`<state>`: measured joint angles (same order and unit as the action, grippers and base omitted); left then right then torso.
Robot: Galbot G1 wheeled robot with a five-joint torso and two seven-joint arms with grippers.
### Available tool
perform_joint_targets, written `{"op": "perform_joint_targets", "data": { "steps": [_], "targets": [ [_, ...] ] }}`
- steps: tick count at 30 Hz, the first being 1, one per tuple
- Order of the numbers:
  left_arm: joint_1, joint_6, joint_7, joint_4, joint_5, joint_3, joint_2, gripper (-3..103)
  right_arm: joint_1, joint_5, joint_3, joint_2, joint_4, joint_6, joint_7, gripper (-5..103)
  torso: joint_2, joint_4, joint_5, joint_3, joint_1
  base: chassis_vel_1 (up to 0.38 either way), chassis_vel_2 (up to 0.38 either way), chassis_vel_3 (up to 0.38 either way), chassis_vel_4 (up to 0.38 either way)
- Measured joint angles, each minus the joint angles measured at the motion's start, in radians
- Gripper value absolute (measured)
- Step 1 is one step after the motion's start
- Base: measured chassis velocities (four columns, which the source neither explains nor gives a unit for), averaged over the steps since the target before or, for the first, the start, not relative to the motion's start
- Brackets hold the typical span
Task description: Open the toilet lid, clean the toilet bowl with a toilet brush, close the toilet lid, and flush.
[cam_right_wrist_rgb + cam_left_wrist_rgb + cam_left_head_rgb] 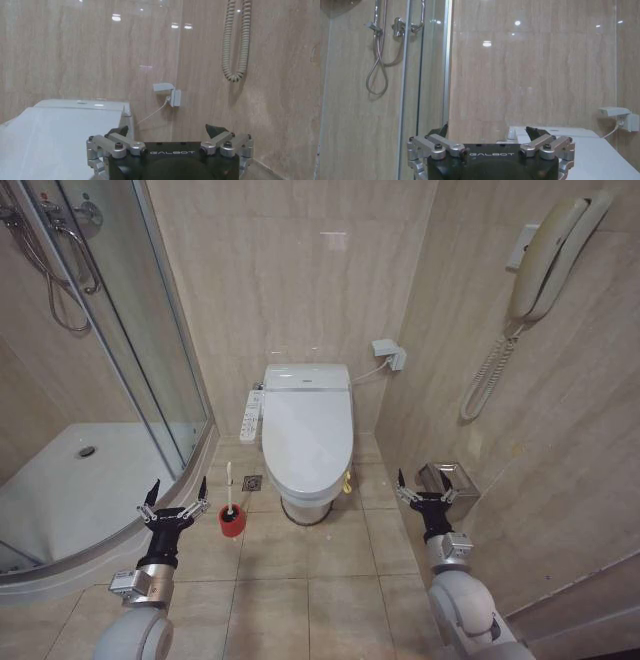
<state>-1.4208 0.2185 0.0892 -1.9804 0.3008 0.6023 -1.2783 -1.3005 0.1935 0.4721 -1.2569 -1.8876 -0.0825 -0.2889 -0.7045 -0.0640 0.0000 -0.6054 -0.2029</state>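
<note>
Glossy white oval plastic toilet lid [308, 430] lies shut (likely slippery; hook its yellow loop [347, 481]); left gripper [174, 498] and right gripper [425, 486] hover spread, empty.

- Beige marble-look tiles cover the walls [290, 270] and gleam with reflected ceiling light.
- The tiled floor [300, 580] is a matching beige.
- A curved glass shower enclosure [150, 330] stands on the left over a white shower tray [90, 490].
- A wall phone [550, 255] with a coiled cord hangs on the right.
- A socket [392, 355] sits in the corner.
</note>
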Motion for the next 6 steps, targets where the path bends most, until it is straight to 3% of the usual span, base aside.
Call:
{"op": "perform_joint_targets", "data": {
  "steps": [6],
  "targets": [
    [0.000,0.000,0.000,0.000,0.000,0.000,0.000,100,0.000,0.000,0.000,0.000,0.000,0.000,0.000,100,0.000,0.0000,0.0000,0.000,0.000,0.000,0.000,0.000,0.000]
  ]
}}
